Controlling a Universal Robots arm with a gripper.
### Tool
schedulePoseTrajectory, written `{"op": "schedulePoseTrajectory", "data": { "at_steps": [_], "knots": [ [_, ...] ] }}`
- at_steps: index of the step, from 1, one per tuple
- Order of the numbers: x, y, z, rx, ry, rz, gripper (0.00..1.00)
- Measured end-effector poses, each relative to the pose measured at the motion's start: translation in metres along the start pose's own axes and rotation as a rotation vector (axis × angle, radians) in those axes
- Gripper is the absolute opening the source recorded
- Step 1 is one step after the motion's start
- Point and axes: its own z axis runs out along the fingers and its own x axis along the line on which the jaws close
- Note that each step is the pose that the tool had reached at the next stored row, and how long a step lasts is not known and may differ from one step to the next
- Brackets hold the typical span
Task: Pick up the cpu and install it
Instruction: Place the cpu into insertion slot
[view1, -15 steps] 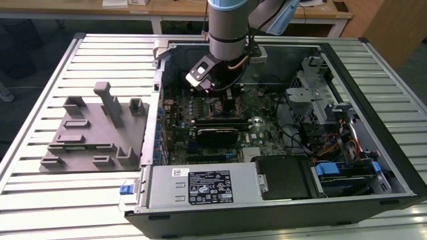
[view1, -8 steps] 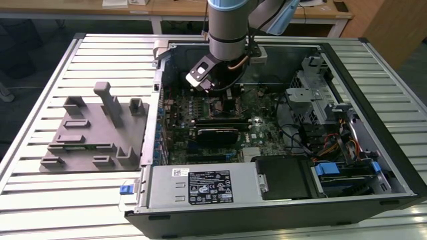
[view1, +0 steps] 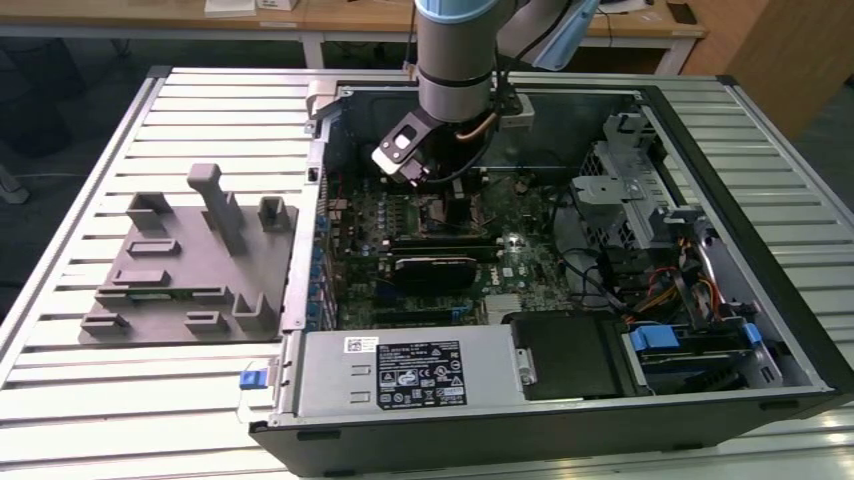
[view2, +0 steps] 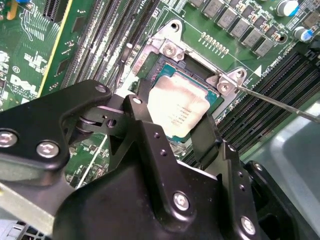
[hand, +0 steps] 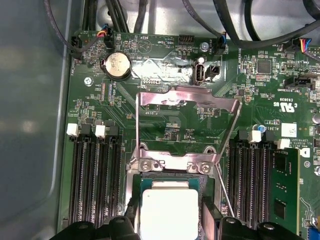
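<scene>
Open socket frame (hand: 186, 97) — lever (view2: 270, 100) beside pincer (view2: 170, 120)

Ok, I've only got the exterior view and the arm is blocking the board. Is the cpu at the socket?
Observer: Yes. In both wrist views the cpu lies silver side up in the socket opening, under the hand.
Operator: Is the cover plate closed over it?
Observer: No. In the first wrist view the load plate is flipped open, lying back over the board.
Operator: And the lever?
Observer: In the second wrist view the thin lever angles away from the socket, above the memory slots.
</scene>
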Motion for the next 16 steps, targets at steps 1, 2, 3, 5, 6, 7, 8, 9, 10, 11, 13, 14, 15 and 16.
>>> {"op": "schedulePoseTrajectory", "data": {
  "at_steps": [1,2,3,5,6,7,8,9,10,11,13,14,15,16],
  "knots": [
    [0.0,0.0,0.0,-0.0001,0.0001,0.0,0.6],
    [0.0,0.0,-0.0003,0.0001,-0.0001,0.0,0.6],
    [-0.0001,0.0,-0.0009,0.0002,-0.0003,0.0,0.6],
    [0.0,0.0,-0.0011,0.0,0.0,0.0,0.6],
    [0.0,0.0001,-0.0011,-0.0001,0.0002,0.0,0.6],
    [0.0,0.0001,-0.0012,-0.0001,0.0002,0.0,0.6],
    [0.0,0.0001,-0.0013,0.0,0.0,0.0,0.6],
    [-0.0001,0.0,-0.0014,0.0001,0.0,0.0,0.6],
    [-0.0001,0.0001,-0.0015,0.0001,0.0,0.0,0.6],
    [-0.0001,0.0,-0.0016,0.0002,-0.0003,0.0,0.58],
    [-0.0001,0.0,-0.0017,0.0001,-0.0001,0.0,0.53],
    [-0.0001,0.0001,-0.0017,0.0,0.0,0.0,0.53],
    [-0.0001,0.0001,-0.0018,0.0,0.0,0.0,0.53],
    [0.0,0.0001,-0.0018,0.0,0.0,0.0,0.53]
  ]
}}
